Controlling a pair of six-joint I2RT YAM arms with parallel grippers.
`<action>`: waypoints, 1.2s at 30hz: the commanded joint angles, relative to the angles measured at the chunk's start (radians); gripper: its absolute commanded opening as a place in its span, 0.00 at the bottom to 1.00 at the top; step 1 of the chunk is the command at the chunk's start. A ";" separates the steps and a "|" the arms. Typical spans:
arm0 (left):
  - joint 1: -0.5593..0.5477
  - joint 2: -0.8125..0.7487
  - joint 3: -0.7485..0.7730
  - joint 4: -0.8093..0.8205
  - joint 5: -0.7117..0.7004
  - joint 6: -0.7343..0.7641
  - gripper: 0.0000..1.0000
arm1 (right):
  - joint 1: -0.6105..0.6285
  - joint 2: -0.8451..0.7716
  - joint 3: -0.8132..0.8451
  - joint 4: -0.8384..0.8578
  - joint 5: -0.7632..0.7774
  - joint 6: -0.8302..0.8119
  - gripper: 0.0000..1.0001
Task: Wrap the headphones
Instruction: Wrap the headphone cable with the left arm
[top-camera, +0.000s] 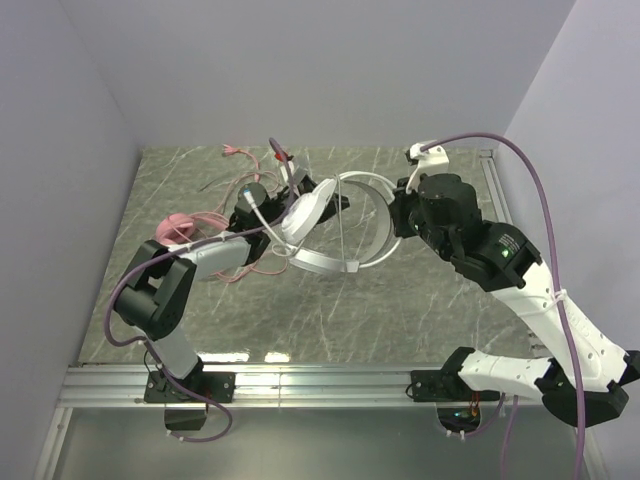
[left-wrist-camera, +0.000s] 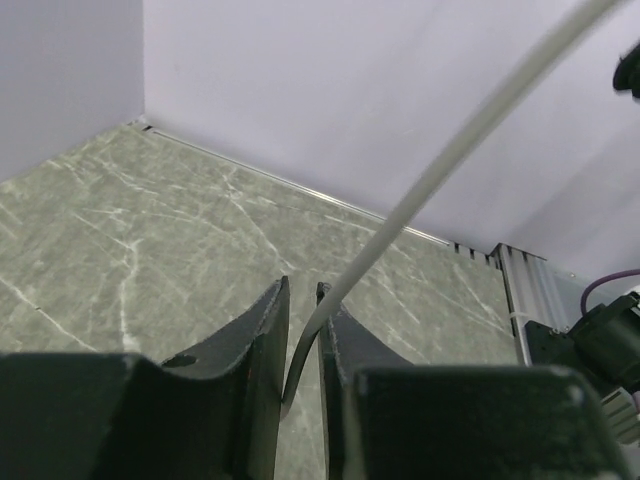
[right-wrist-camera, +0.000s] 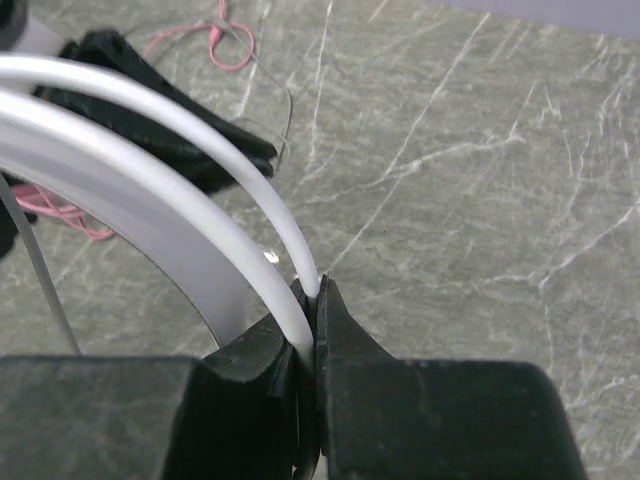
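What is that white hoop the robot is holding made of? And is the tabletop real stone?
The white headband looks like smooth, slightly glossy plastic: it has an even colour, a small highlight and a thin curved strip. The table looks like grey-green marble with white veins. Its flat, matt surface could equally be printed laminate.

white headset (top-camera: 325, 263): aloft, centre | pink headset (top-camera: 178, 226): lying at left

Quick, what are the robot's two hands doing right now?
Left gripper: jaws slightly open around the thin cord.
Right gripper: jaws closed on the white headphones' band.
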 joint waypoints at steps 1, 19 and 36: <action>-0.019 0.002 -0.021 0.145 -0.020 -0.048 0.24 | 0.010 -0.001 0.112 0.131 -0.020 0.066 0.00; -0.097 0.097 0.010 0.254 -0.059 -0.091 0.27 | 0.010 0.072 0.310 0.096 -0.005 0.100 0.00; -0.135 0.129 -0.059 0.324 -0.040 -0.102 0.25 | 0.012 0.122 0.474 0.064 0.044 0.092 0.00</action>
